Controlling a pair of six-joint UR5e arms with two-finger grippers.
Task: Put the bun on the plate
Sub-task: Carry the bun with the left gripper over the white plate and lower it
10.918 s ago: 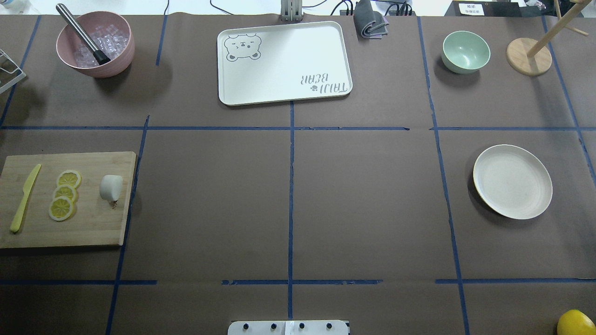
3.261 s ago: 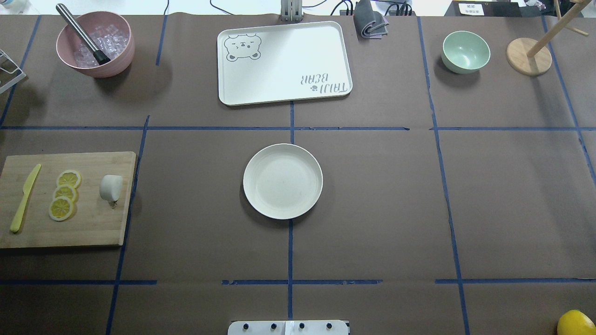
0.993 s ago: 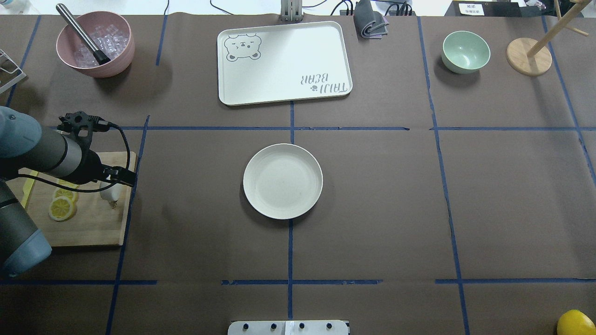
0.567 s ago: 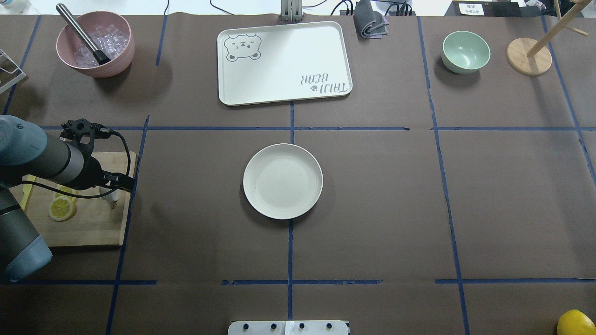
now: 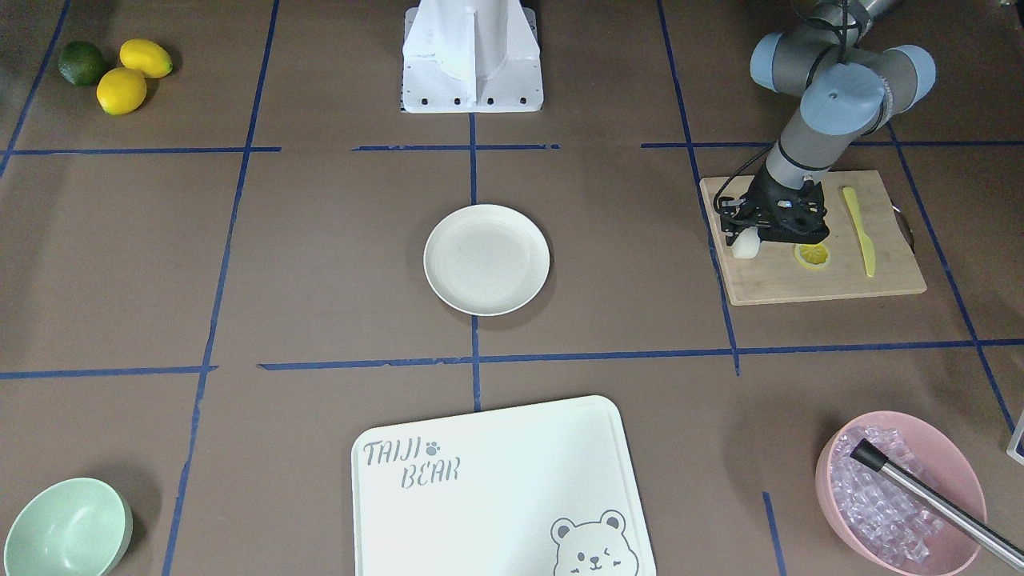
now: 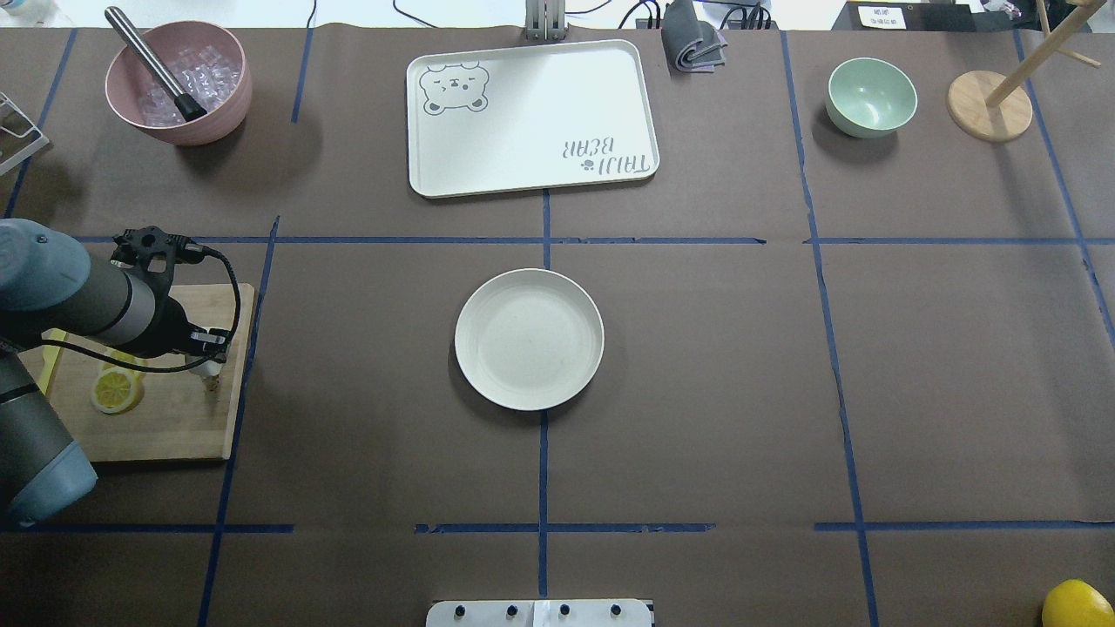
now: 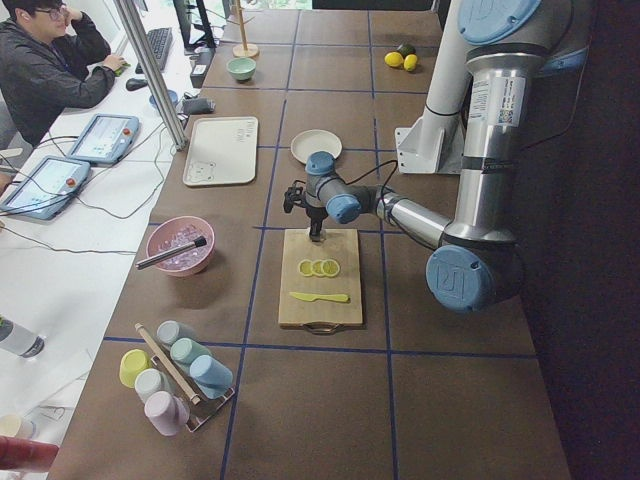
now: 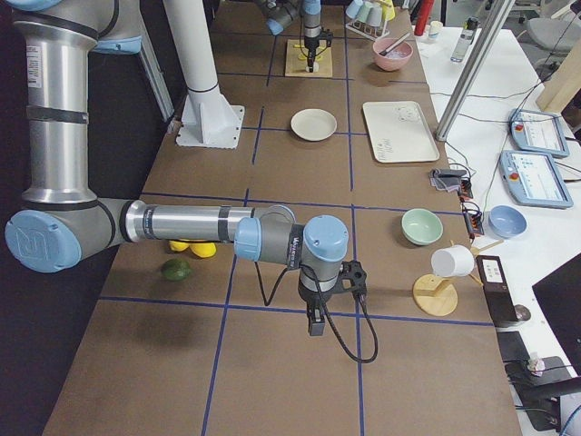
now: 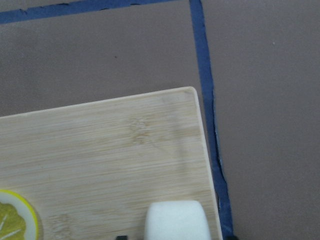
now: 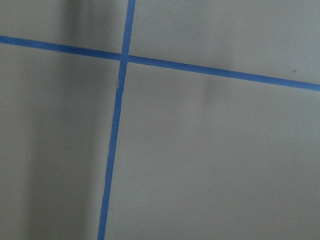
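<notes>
Front view, right of centre: bun lying on the board, hard against its left edge, just left of a lemon slice. Directly above the bun, pointing straight down and very low: left gripper. Left wrist view, bottom edge: bun centred between two dark fingertips, one at each side and each just clear of the white surface. So partly closed, straddling the bun, pinching nothing yet. Only the bun's upper end in that view, a white block with rounded corners, cut off by the frame's bottom edge. Long axis probably up and down in that frame, crosswise to the line between the fingertips, though hard to judge with so much cut off. Domed end not identifiable, so no telling which way the bun points. Plate at the front view's centre, well apart from the bun, off to its left. Right gripper in the lower middle of the right-side view, above bare table, far from both bun and plate; spread or pressed together, cannot tell. Left arm nearer by far. Likely next: closing the rest of the way across the bun's narrow width, then a lift.
</notes>
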